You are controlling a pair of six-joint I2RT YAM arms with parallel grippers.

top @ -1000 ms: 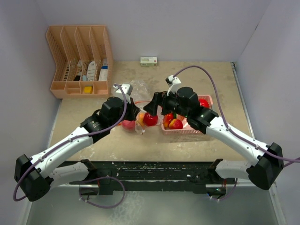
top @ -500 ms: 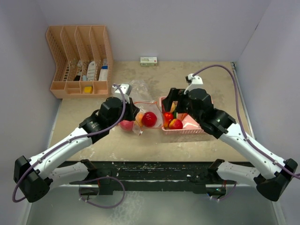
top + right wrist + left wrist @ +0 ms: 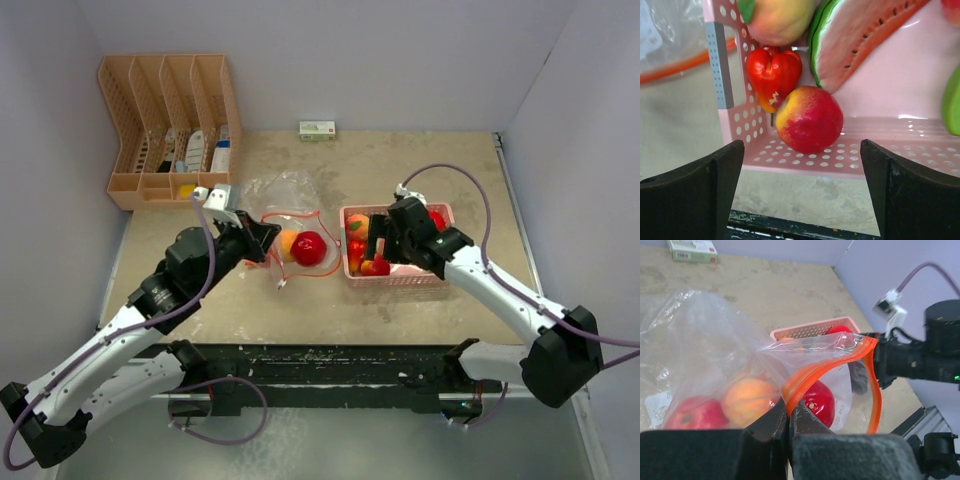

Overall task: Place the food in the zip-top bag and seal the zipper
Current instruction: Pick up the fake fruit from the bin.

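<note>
Top external view tells you the drop went through: the red apple (image 3: 309, 247) that hung at the bag's mouth a second ago now lies inside the zip-top bag (image 3: 281, 189), beside a peach-orange piece (image 3: 288, 243). Your right gripper (image 3: 377, 252) has swung back over the pink basket (image 3: 402, 281), jaws spread wide and empty. In the right wrist view they frame a red-and-yellow apple (image 3: 809, 119). Your left gripper (image 3: 789, 416) has drawn back to the left, yet it stays clamped tight on the orange zipper rim (image 3: 807, 376), holding the mouth open. One more piece is bagged. Several remain in the basket, so I judge sealing to be some way off.
</note>
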